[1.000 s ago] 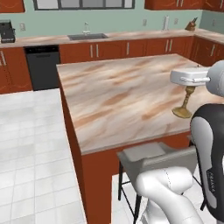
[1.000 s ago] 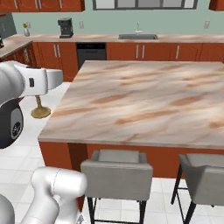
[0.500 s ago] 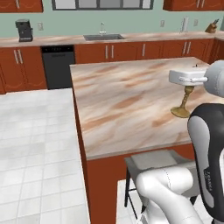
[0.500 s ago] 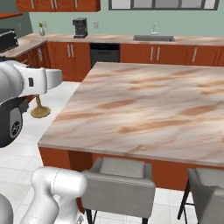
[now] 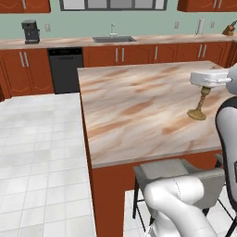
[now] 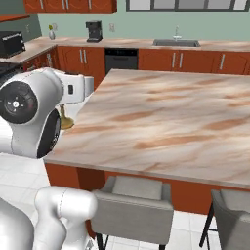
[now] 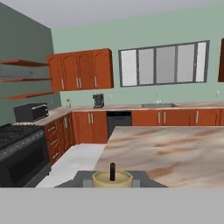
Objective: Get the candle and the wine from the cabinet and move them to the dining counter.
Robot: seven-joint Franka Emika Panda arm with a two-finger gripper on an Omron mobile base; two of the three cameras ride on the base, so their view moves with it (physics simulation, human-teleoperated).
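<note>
Left base view shows your end effector [image 5: 205,86] clamped on the candle [image 5: 200,104] near the dining counter; releasing it tilted could topple it.

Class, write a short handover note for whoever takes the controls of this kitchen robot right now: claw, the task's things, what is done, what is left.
Claw: shut on the candle, held upright by its top.
Candle: brass base in the air in front of the dining counter's near edge.
Wine: cannot tell where it is from these views.
Cabinets: wooden doors, along the walls in the hand view.
Done: candle brought near the island.
Left: set the candle down, release it, fetch the wine.
</note>
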